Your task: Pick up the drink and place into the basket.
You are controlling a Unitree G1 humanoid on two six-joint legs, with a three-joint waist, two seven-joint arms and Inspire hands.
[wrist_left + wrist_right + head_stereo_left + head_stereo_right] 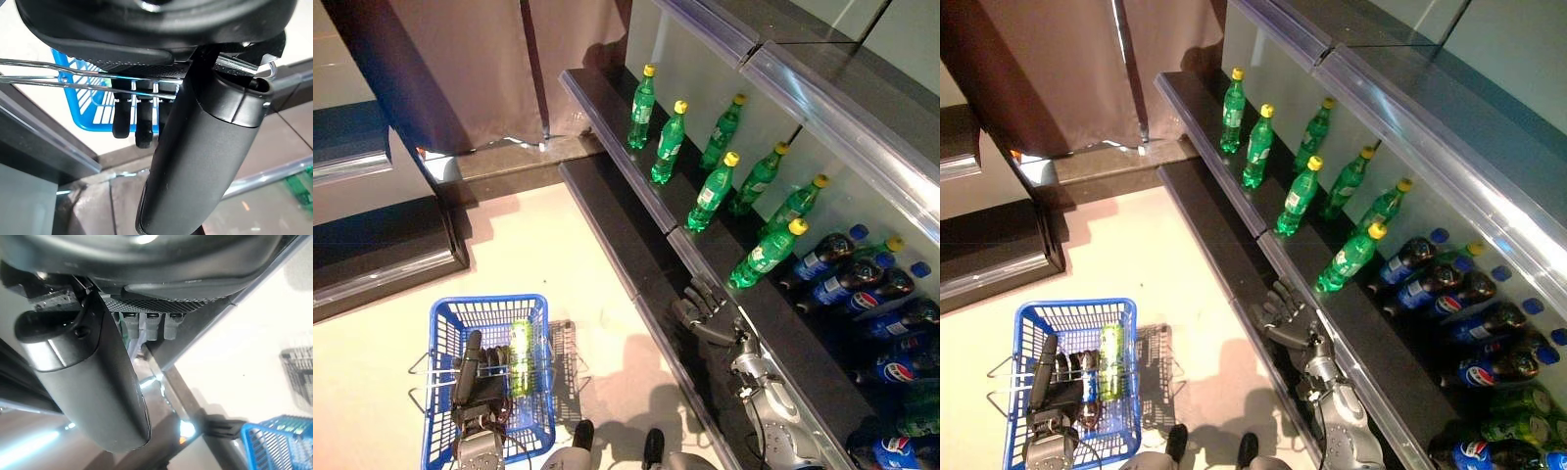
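With two drinks (521, 354) in the basket (443, 315) the left hand (475, 370) grips, the right hand (703, 311), fingers spread and empty, must next reach up for a shelf bottle (765, 255).

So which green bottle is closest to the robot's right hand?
On the dark shelf, follow the green plastic bottles with yellow caps down the front row. The last one, nearest the open right hand, leans hard and borders the dark cola bottles.
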